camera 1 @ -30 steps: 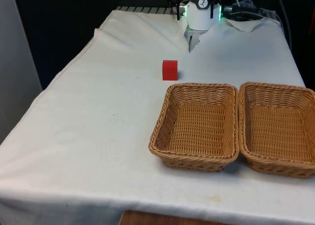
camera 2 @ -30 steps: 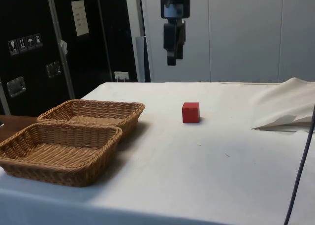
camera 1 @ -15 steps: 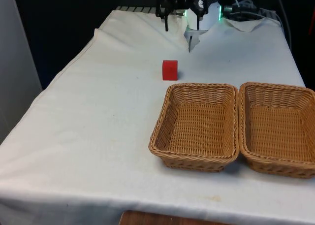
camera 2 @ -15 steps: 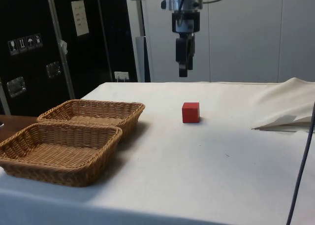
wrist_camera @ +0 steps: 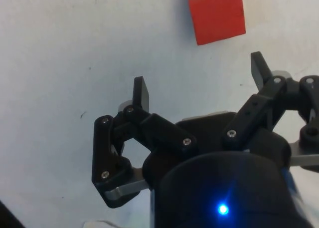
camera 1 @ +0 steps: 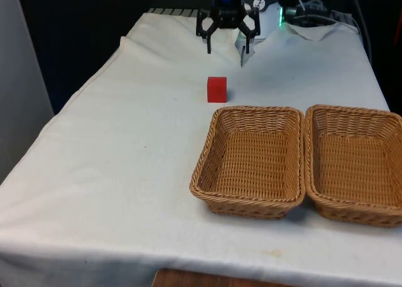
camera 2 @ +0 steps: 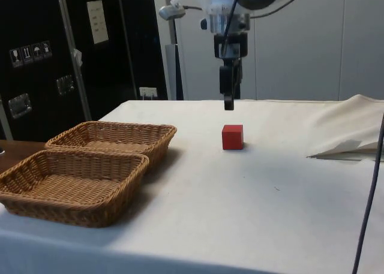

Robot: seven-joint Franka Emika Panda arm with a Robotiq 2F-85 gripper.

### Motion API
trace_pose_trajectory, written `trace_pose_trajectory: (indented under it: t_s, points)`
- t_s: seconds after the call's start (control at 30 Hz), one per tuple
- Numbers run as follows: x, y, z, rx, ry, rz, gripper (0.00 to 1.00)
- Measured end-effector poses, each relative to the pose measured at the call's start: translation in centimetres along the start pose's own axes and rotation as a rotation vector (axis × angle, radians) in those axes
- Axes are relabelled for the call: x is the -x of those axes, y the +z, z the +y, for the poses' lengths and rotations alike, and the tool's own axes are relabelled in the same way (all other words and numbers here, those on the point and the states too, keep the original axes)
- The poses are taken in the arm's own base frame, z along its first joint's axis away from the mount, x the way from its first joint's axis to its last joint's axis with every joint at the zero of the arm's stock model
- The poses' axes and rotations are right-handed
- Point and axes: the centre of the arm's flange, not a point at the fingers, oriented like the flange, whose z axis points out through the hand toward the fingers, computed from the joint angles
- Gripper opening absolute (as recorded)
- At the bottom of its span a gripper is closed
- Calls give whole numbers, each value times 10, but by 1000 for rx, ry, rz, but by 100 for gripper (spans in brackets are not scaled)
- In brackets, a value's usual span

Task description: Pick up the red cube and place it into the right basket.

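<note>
The red cube (camera 1: 217, 89) (camera 2: 232, 137) (wrist_camera: 216, 14) rests on the white cloth, just beyond the far left corner of the nearer basket in the front view. My gripper (camera 1: 227, 49) (camera 2: 228, 106) (wrist_camera: 199, 81) hangs open above the cloth, a little behind the cube and higher than it, with nothing between its fingers. Two wicker baskets stand side by side: one (camera 1: 251, 161) (camera 2: 111, 139) at the front view's middle and one (camera 1: 355, 164) (camera 2: 66, 187) at the front view's right. Both hold nothing.
The cloth (camera 1: 125, 161) is rumpled into folds near the robot's base (camera 1: 242, 51) (camera 2: 348, 133). A dark cable (camera 2: 367, 202) hangs at the side view's right edge.
My gripper has come down and moved towards the cube, from high over the table's far end to a short way above it. The cube and baskets have not moved.
</note>
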Motion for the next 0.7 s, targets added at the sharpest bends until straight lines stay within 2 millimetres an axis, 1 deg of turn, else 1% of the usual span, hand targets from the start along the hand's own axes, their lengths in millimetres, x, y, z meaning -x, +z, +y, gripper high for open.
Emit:
trace_pose_trajectory:
  t_s: [0.13, 0.3, 0.57, 0.67, 0.7]
  points:
    - [0, 8, 1, 11, 2, 0, 100]
    - [1, 12, 1, 16, 3, 0, 100]
    - [0, 24, 2, 33, 5, 6, 100]
    - [-1, 29, 2, 37, 7, 4, 100]
    - [-1, 33, 2, 42, 7, 2, 100]
